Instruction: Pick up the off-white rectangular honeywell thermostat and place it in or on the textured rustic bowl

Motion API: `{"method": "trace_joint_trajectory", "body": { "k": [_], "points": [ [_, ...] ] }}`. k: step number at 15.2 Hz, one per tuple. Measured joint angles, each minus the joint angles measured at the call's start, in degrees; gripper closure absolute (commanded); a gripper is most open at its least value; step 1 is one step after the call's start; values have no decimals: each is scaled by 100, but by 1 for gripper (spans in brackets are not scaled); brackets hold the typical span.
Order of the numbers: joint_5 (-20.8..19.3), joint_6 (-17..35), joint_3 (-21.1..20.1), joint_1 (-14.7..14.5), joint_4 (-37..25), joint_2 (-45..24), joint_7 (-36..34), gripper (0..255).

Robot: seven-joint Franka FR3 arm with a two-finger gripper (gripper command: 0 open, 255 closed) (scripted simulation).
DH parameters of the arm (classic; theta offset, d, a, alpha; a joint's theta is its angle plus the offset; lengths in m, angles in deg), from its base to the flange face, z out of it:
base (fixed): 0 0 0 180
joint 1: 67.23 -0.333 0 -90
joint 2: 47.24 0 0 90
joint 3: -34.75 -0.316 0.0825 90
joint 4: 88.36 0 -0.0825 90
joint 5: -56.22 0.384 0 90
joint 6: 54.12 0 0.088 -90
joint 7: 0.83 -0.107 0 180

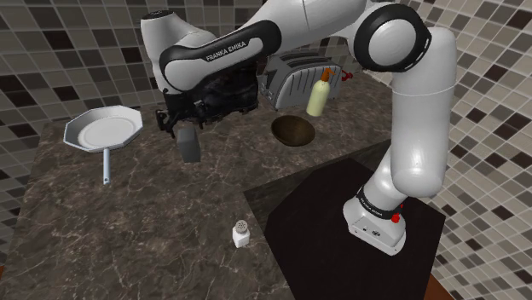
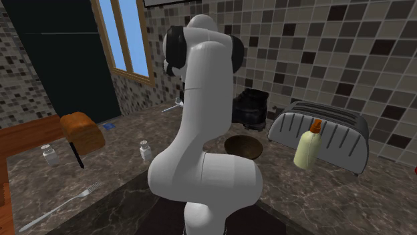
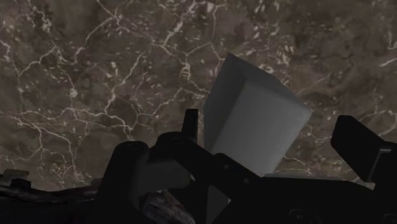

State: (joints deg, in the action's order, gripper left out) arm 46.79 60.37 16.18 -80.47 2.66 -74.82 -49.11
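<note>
The thermostat (image 1: 190, 149) is a plain grey-white rectangular block that stands on the dark marble counter (image 1: 128, 222). My gripper (image 1: 186, 133) is open around its upper end. In the wrist view the block (image 3: 254, 121) sits between the black fingers (image 3: 191, 124), with marble right beneath it. The bowl (image 1: 292, 129) is dark brown and shallow. It stands on the counter to the shoulder view's right of the gripper, in front of the toaster. From the second exterior view the bowl (image 2: 242, 145) shows behind the arm, and a black boot (image 2: 252, 110) is beyond it.
A silver toaster (image 1: 294, 81) and a pale yellow bottle (image 1: 318, 94) stand just behind the bowl. A white octagonal pan (image 1: 102, 129) lies at the shoulder view's left, and a small shaker (image 1: 241, 233) stands near the stand. Bread (image 2: 83, 131), a fork (image 2: 57, 207) and another shaker (image 2: 48, 155) lie farther off.
</note>
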Motion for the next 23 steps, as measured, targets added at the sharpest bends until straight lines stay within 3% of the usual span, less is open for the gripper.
{"method": "trace_joint_trajectory", "body": {
  "k": [6, 13, 14, 23],
  "points": [
    [-80, 349, 42, -24, 166, -190, -56, 0],
    [-95, 410, 50, -29, 188, -229, -65, 0],
    [-95, 411, 50, -29, 189, -229, -65, 255],
    [-98, 414, 52, -22, 189, -204, -63, 255]
  ]
}}
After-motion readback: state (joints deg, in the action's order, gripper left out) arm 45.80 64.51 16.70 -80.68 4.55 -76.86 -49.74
